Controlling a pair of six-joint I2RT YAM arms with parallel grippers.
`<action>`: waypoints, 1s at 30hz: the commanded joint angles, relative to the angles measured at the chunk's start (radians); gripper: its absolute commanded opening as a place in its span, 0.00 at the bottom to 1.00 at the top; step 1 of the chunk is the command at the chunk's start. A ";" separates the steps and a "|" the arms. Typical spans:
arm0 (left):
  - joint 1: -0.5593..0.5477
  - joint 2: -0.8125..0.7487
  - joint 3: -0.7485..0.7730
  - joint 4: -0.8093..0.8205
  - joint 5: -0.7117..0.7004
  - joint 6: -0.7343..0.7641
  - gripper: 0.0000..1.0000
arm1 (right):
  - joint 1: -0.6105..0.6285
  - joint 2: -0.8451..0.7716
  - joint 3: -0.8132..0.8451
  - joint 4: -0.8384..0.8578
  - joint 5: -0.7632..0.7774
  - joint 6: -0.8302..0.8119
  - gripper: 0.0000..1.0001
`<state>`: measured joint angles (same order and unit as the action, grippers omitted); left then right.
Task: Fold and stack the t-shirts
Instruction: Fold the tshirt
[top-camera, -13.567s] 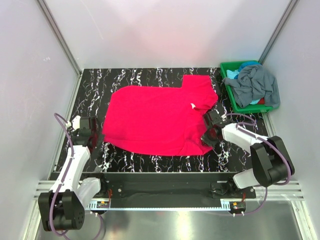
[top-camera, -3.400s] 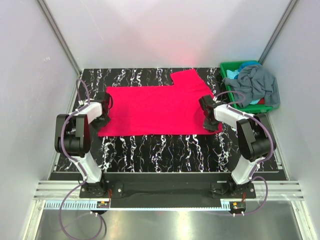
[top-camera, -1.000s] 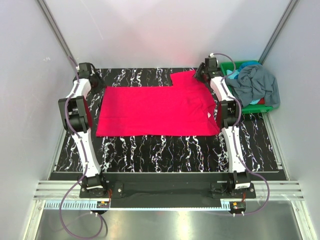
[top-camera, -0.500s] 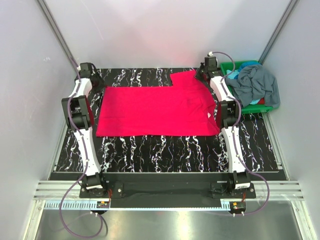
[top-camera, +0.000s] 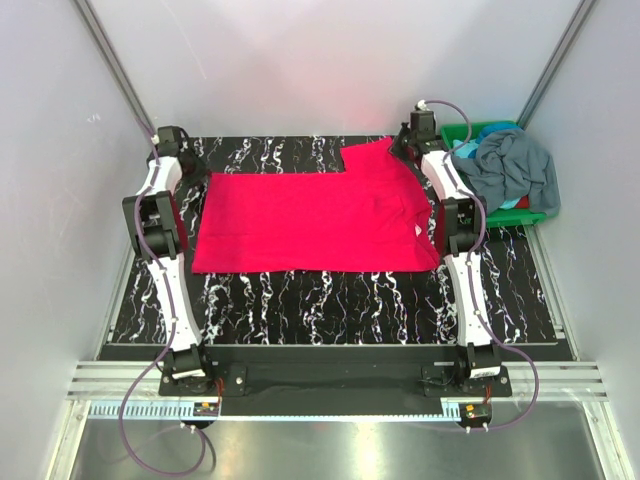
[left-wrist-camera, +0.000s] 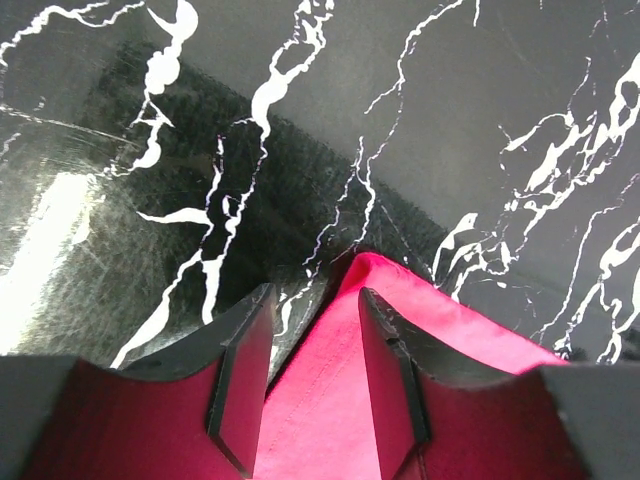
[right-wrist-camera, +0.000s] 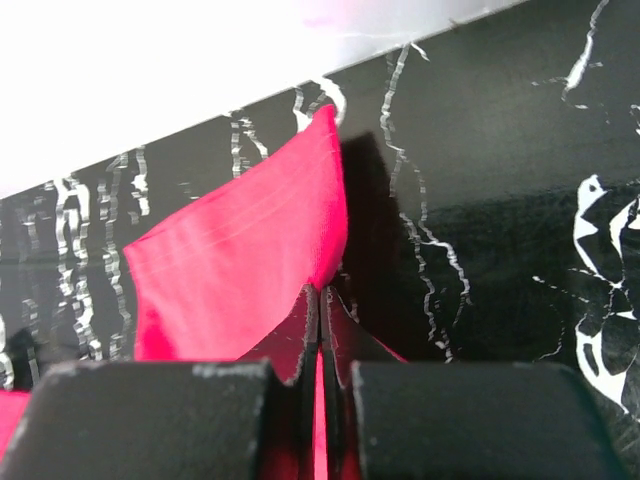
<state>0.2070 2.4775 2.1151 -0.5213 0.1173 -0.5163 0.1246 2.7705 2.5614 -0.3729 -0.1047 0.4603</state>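
Note:
The magenta t-shirt (top-camera: 310, 220) lies folded flat on the black marble table (top-camera: 330, 300), with one sleeve sticking out at the back right. My left gripper (top-camera: 192, 165) is at the shirt's far left corner. In the left wrist view the gripper (left-wrist-camera: 315, 370) is open, with the shirt's corner (left-wrist-camera: 470, 330) between its fingers. My right gripper (top-camera: 400, 148) is at the sleeve's far corner. In the right wrist view the gripper (right-wrist-camera: 321, 310) is shut on the magenta cloth (right-wrist-camera: 240, 270). The grey-blue t-shirt (top-camera: 512, 165) and the teal t-shirt (top-camera: 465, 148) lie crumpled in the bin.
A green plastic bin (top-camera: 500, 216) stands at the back right corner of the table, close to my right arm. White walls with metal posts enclose the table on three sides. The back wall is just beyond both grippers.
Since 13.6 s ago the magenta shirt has been folded to a narrower strip and both arms have reached to its far corners. In the last second the right gripper shifted slightly back.

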 joint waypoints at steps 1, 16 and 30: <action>0.008 0.046 0.089 0.038 0.070 -0.021 0.43 | 0.012 -0.127 -0.023 0.068 -0.047 -0.008 0.00; 0.006 0.009 0.022 0.043 0.122 -0.045 0.21 | 0.009 -0.158 -0.072 0.085 -0.056 -0.026 0.00; 0.012 -0.080 0.016 0.079 0.131 0.025 0.00 | -0.026 -0.308 -0.168 0.092 -0.024 -0.130 0.00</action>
<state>0.2108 2.5057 2.1441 -0.4805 0.2176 -0.5205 0.1165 2.5652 2.3898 -0.3264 -0.1291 0.3794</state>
